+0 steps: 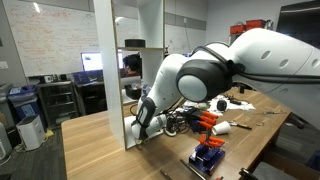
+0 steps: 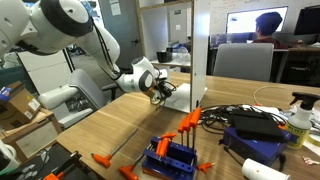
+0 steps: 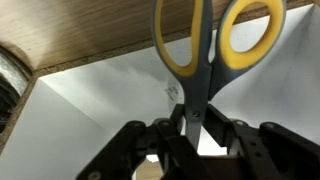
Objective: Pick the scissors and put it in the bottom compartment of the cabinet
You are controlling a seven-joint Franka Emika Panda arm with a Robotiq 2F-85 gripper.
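Observation:
My gripper (image 3: pixel 196 128) is shut on the grey blades of the scissors (image 3: pixel 200 85), whose yellow loop handles point away from the wrist. In the wrist view, the white walls of the bottom compartment (image 3: pixel 90 110) fill the space around the scissors, with the wooden tabletop edge above. In both exterior views the gripper (image 1: pixel 141 124) (image 2: pixel 160 88) is at the foot of the tall white cabinet (image 1: pixel 104 60) (image 2: pixel 201 50), reaching into its lowest opening (image 1: pixel 126 118). The scissors are too small to make out there.
A pile (image 1: pixel 205 122) of black cables lies beside the cabinet. A blue holder with orange tools (image 1: pixel 207 156) (image 2: pixel 172 155) stands near the table's front. A black box with cables (image 2: pixel 255 122) and a bottle (image 2: pixel 298 120) sit to one side.

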